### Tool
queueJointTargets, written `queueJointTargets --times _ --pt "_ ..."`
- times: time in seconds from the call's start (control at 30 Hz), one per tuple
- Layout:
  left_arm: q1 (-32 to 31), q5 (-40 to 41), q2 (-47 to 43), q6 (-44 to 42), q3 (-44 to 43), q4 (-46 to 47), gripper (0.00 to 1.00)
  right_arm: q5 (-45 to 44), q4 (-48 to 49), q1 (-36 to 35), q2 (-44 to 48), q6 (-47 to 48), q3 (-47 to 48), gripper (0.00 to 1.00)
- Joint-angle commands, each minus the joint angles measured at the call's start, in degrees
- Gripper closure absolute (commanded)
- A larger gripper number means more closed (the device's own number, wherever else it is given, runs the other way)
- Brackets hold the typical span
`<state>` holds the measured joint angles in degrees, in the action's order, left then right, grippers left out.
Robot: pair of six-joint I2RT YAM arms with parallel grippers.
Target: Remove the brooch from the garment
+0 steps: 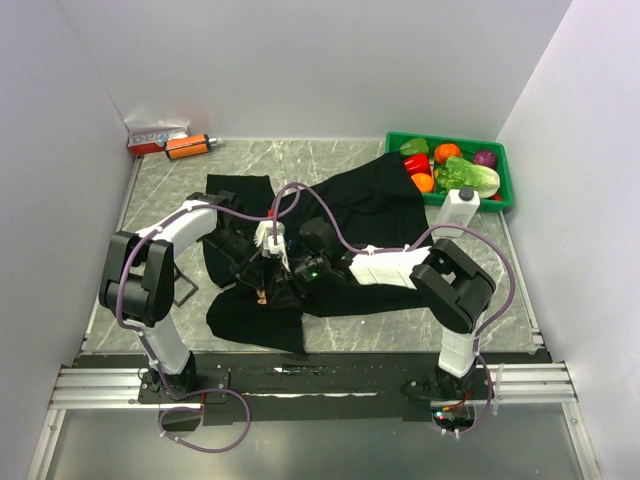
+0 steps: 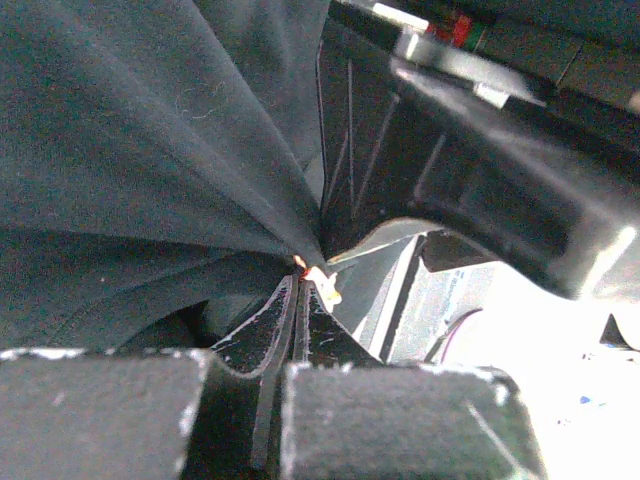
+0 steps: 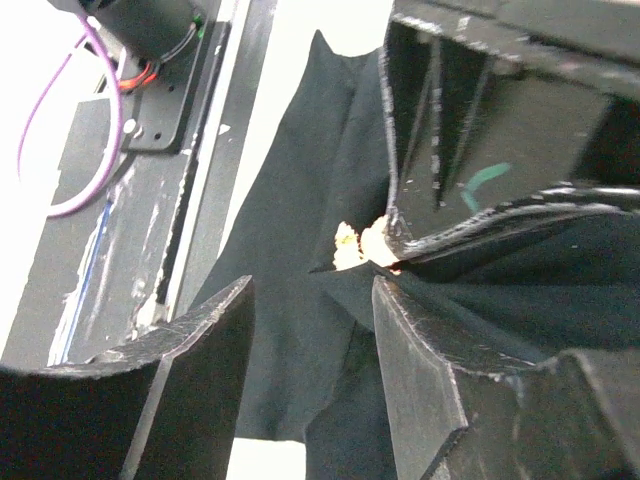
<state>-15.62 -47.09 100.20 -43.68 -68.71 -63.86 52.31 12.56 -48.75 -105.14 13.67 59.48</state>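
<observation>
The left end effector (image 2: 298,288) clamped the brooch (image 2: 318,276) at its tips, seemingly tenting the garment (image 2: 130,150) to tug it free, while the right end effector (image 3: 312,292), jaws apart, stood just short of it.

Both arms are reaching inward, wrists meeting low — the left gripper (image 2: 300,292) is pinching the brooch (image 3: 360,245), the right gripper (image 3: 312,290) is gaping open beside it.
</observation>
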Motion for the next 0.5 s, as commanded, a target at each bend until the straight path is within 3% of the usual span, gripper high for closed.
queueJointTargets --times 0.0,0.47 --pt "-0.2 -2.7 -2.2 -3.6 -0.4 -3.1 0.99 -4.8 3.6 2.7 0.5 -4.2 0.2 0.43" --pt "-0.2 -2.0 -2.4 -2.2 0.8 -1.7 0.99 -6.7 5.2 3.4 0.9 -8.0 1.3 0.43"
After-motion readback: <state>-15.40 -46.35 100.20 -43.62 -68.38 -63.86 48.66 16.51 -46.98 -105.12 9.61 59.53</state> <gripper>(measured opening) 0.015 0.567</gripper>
